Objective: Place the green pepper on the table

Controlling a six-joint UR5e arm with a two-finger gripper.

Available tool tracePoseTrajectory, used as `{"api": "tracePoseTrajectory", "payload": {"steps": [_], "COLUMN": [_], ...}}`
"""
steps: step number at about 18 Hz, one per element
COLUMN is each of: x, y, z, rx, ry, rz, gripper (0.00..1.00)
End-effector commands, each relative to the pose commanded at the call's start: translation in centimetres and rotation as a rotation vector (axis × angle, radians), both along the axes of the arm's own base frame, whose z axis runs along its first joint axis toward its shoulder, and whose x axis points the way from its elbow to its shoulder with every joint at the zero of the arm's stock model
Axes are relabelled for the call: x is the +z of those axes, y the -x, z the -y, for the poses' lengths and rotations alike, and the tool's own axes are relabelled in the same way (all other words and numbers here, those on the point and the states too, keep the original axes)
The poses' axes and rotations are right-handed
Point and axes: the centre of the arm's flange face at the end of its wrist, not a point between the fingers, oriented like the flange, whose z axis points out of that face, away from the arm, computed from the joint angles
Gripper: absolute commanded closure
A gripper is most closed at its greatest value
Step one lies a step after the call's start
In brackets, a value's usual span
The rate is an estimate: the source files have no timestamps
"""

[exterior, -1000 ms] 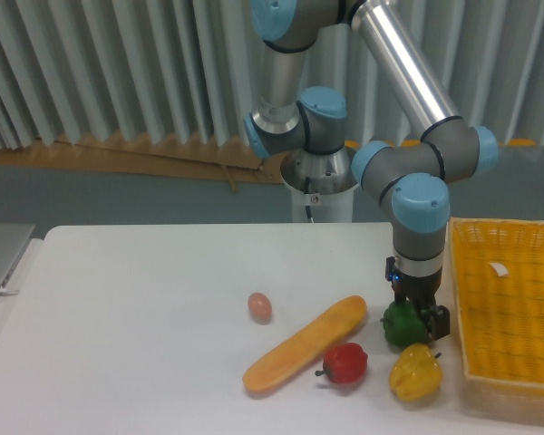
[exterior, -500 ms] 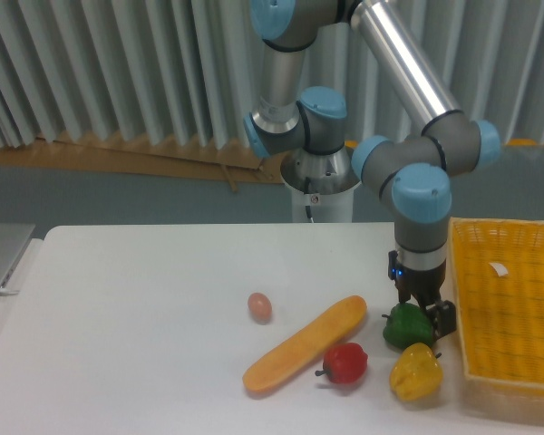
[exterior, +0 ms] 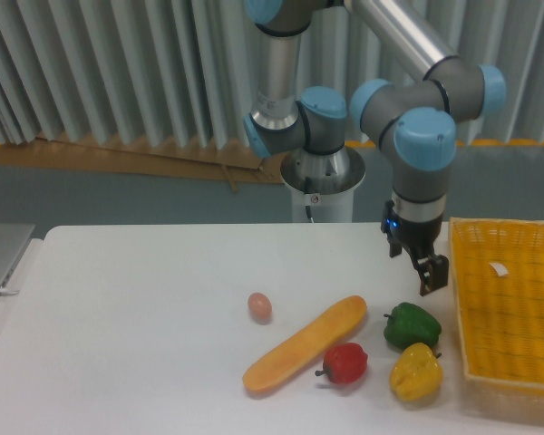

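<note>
The green pepper point(exterior: 410, 325) lies on the white table point(exterior: 136, 317), just left of the yellow basket and above the yellow pepper. My gripper point(exterior: 421, 272) hangs above it, clear of the pepper, with its fingers open and nothing between them.
A yellow pepper point(exterior: 414, 372), a red pepper point(exterior: 345, 362), a long orange squash point(exterior: 306, 343) and an egg point(exterior: 259, 306) lie on the table. A yellow mesh basket point(exterior: 512, 317) stands at the right edge. A grey laptop corner point(exterior: 0, 258) shows at the far left.
The gripper has let go of the green pepper and risen straight up away from it. The pepper stays on the table where it was set.
</note>
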Motion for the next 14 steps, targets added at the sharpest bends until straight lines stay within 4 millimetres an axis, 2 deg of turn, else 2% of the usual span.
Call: {"api": "tracePoseTrajectory", "payload": {"steps": [2, 4, 5, 8, 10, 14], "x": [2.0, 2.2, 2.9, 3.0, 3.2, 3.5], "y": [-1.1, -1.9, -2.6, -3.7, -4.5, -5.5], "z": [0.1, 0.3, 0.4, 0.5, 0.0, -0.7], "rx": [-0.066, -0.168, -0.215, -0.281, -0.387, -0.397], "ry": [-0.039, -0.030, -0.039, -0.051, -0.056, -0.092], "rz": [0.030, 0.083, 0.081, 0.123, 0.137, 0.168], "gripper": [0.00, 0.00, 0.00, 0.00, 0.00, 0.00]}}
